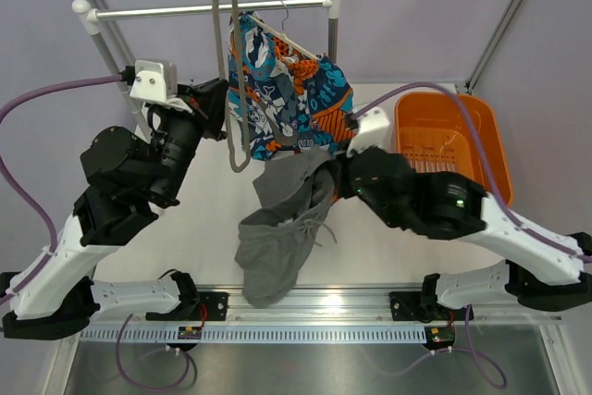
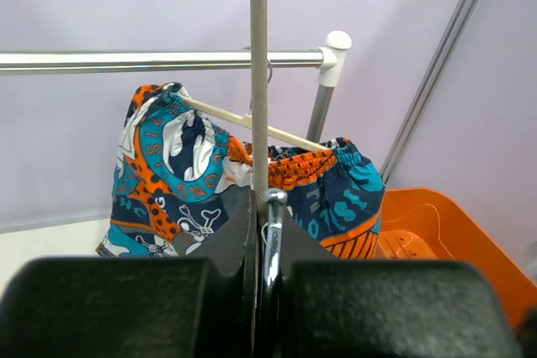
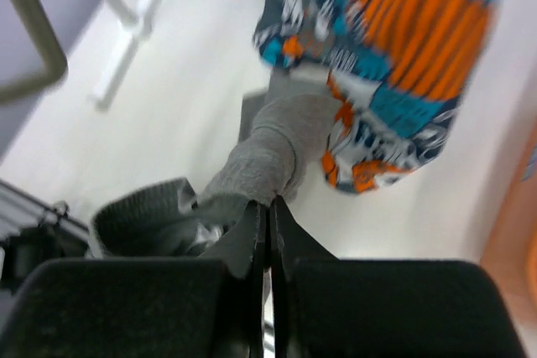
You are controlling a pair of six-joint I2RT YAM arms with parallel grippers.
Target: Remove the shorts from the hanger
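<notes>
The printed shorts (image 1: 291, 90) in teal, orange, white and black hang by the waistband on the thin cream hanger (image 1: 289, 39), whose wire hook is over the rack rail (image 1: 185, 11). They also show in the left wrist view (image 2: 193, 182) with the cream hanger bar (image 2: 285, 136), and in the right wrist view (image 3: 394, 56). My left gripper (image 1: 222, 117) (image 2: 264, 199) is shut on a separate thick grey hanger (image 1: 220, 34) (image 2: 258, 56), left of the shorts. My right gripper (image 1: 331, 180) (image 3: 268, 203) is shut on a grey cloth garment (image 1: 277, 247) (image 3: 268, 157) below the shorts.
The grey garment droops from my right gripper onto the table toward the near edge. An orange basket (image 1: 453, 136) (image 2: 436, 232) stands at the right. The rack's upright posts (image 1: 333, 30) flank the shorts. The purple back wall is close behind.
</notes>
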